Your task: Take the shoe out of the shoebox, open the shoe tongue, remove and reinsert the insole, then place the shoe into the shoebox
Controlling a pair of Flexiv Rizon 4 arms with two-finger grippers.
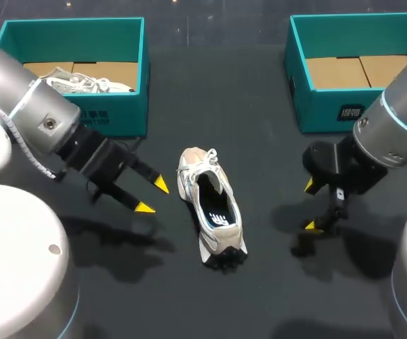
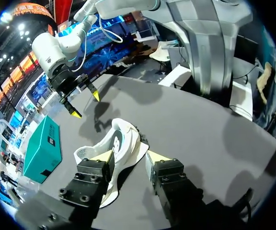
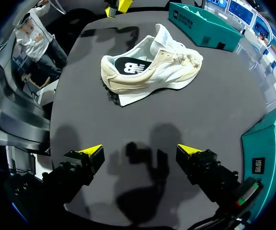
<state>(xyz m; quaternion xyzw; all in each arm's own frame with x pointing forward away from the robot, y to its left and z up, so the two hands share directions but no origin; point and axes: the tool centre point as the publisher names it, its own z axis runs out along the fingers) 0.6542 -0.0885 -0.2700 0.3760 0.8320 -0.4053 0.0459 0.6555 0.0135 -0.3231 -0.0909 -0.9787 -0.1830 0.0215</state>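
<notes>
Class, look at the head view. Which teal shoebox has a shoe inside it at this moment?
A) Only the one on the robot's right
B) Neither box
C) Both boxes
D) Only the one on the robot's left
D: a white shoe lies inside the left box, while the right box shows only its bare cardboard floor, and the other shoe lies out on the table.

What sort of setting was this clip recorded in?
Likely a robot manipulation bench set up for shoe handling: a dark table, a teal left shoebox and right shoebox at its back, and a sneaker lying between the open left hand and right hand.
</notes>
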